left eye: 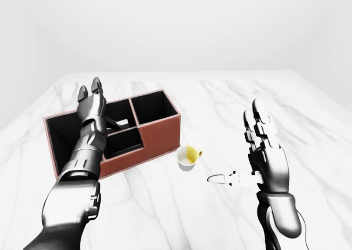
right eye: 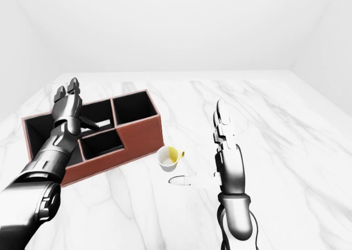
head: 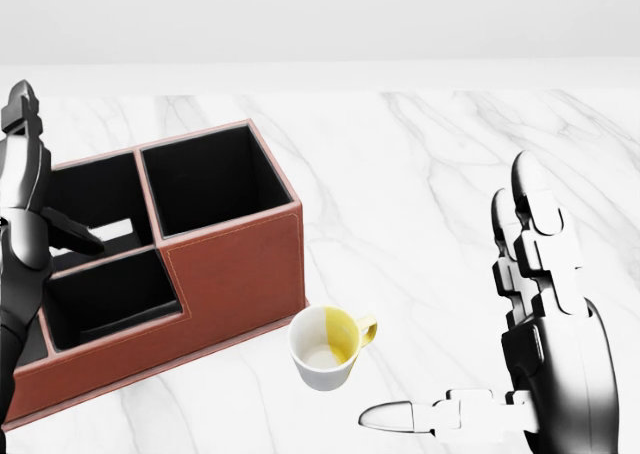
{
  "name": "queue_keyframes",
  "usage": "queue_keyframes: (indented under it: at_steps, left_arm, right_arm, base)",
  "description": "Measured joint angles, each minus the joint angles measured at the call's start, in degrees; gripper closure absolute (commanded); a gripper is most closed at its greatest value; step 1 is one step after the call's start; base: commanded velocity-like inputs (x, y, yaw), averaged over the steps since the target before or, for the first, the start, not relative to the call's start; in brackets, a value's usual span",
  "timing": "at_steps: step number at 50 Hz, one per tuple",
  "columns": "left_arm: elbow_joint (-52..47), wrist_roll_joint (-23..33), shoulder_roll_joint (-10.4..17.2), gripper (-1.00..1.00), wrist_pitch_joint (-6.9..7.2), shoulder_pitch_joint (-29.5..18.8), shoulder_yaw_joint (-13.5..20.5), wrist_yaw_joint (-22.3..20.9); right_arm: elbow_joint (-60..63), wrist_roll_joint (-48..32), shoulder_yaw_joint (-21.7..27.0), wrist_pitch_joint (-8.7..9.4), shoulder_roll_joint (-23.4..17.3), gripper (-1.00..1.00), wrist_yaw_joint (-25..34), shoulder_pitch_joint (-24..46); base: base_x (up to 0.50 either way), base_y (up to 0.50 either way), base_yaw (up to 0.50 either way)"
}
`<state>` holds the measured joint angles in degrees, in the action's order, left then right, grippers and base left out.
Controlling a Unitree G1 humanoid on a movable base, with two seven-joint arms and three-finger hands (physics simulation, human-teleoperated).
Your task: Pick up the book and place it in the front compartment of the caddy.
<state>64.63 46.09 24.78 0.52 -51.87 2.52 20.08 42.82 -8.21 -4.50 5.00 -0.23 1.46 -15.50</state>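
While lying in the caddy (head: pixel 235 274), book (head: pixel 122 230) sits beside open left robot hand (head: pixel 25 189).

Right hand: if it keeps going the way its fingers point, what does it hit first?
Nothing visible. The right hand points up the view over bare marble table; the cup sits off to its left. Depth unclear.

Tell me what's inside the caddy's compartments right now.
In the caddy, a pale book edge shows low in one compartment at the head view's left, partly covered by the open left hand. The other visible compartments look dark; their floors can't be made out.
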Motion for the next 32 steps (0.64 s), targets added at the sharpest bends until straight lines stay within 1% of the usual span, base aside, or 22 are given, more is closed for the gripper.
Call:
queue_keyframes:
  at_steps: [2, 4, 5, 8, 15, 21, 23, 25, 28, 31, 32]
  left_arm:
    - [-2.4, -0.6, 0.6, -1.00, 0.23, -0.1, 0.4, -1.2]
    - [-6.3, -1.3, 1.2, -1.00, 0.97, 0.2, 1.0, -3.0]
    - [-8.9, -1.7, 1.4, -1.00, 1.64, 0.6, 1.4, -4.4]
    - [-18.9, -2.9, 2.1, -1.00, 4.48, 2.6, 3.1, -9.3]
    - [-42.8, -5.8, 2.7, -1.00, 4.48, 9.4, 7.7, -24.0]
    - [-63.4, -8.2, 1.7, -1.00, 4.48, 16.9, 11.4, -35.2]
    - [-70.3, -9.7, 0.7, -1.00, 4.48, 20.3, 13.1, -38.5]
    - [-77.1, -11.6, -1.1, -1.00, 4.48, 24.2, 14.9, -41.3]
    - [-87.5, -16.3, -6.3, -1.00, 4.48, 31.8, 18.6, -44.9]
    - [-97.7, -23.8, -12.3, -1.00, 4.42, 41.7, 21.6, -47.0]
    - [-101.0, -26.5, -14.3, -1.00, 3.85, 45.2, 21.9, -47.6]
  right_arm:
    - [0.0, 0.0, 0.0, 0.00, 0.0, -0.97, 0.0, 0.0]
    - [0.0, 0.0, 0.0, 0.00, 0.0, -0.97, 0.0, 0.0]
    - [-0.1, 0.0, 0.0, 0.00, 0.0, -0.97, 0.0, 0.1]
    - [0.0, -0.1, -0.1, 0.00, 0.0, -0.97, -0.1, 0.1]
    - [0.4, -0.1, -0.4, 0.00, 0.0, -0.97, -0.1, -0.1]
    - [0.9, -0.2, -0.6, 0.00, 0.0, -0.98, -0.2, -0.4]
    - [1.1, -0.3, -0.9, 0.00, -0.1, -0.97, -0.3, -0.4]
    - [1.2, -0.4, -1.1, 0.00, -0.1, -0.97, -0.4, -0.4]
    - [1.4, -0.7, -1.6, 0.00, -0.1, -0.97, -0.5, -0.4]
    - [1.7, -1.0, -2.2, 0.00, -0.2, -0.97, -0.7, -0.4]
    - [1.8, -1.1, -2.5, 0.00, -0.2, -0.97, -0.8, -0.4]
  base:
    - [0.00, 0.00, 0.00]
    - [0.00, 0.00, 0.00]
    - [0.00, 0.00, 0.00]
    - [0.00, 0.00, 0.00]
    - [0.00, 0.00, 0.00]
    - [0.00, 0.00, 0.00]
    - [0.00, 0.00, 0.00]
    - [0.00, 0.00, 0.00]
    - [0.00, 0.00, 0.00]
    - [0.00, 0.00, 0.00]
    - [0.00, 0.00, 0.00]
